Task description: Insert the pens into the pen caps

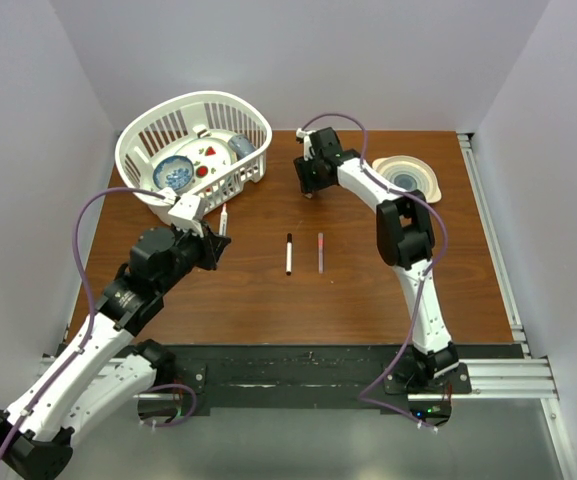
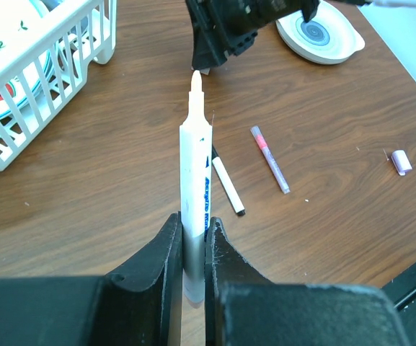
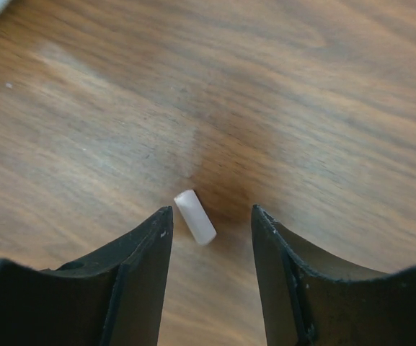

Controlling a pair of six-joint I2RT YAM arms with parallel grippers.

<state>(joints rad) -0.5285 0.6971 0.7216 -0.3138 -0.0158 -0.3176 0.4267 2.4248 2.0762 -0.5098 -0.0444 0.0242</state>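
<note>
My left gripper (image 2: 193, 225) is shut on a white pen (image 2: 195, 180) with blue print, its bare tip pointing away; in the top view the left gripper (image 1: 216, 243) holds that pen (image 1: 224, 221) near the basket. My right gripper (image 3: 211, 213) is open just above the table, its jaws straddling a pale pink pen cap (image 3: 195, 216) that lies flat. In the top view the right gripper (image 1: 311, 188) is at the far middle. A white pen with a black cap (image 1: 289, 253) and a pink-lilac pen (image 1: 321, 252) lie side by side mid-table. A lilac cap (image 2: 401, 162) lies apart on the wood.
A white plastic basket (image 1: 252, 118) with dishes stands at the far left. A white plate with a dark ring pattern (image 1: 408, 178) lies at the far right, beside the right arm. Purple cables loop off both arms.
</note>
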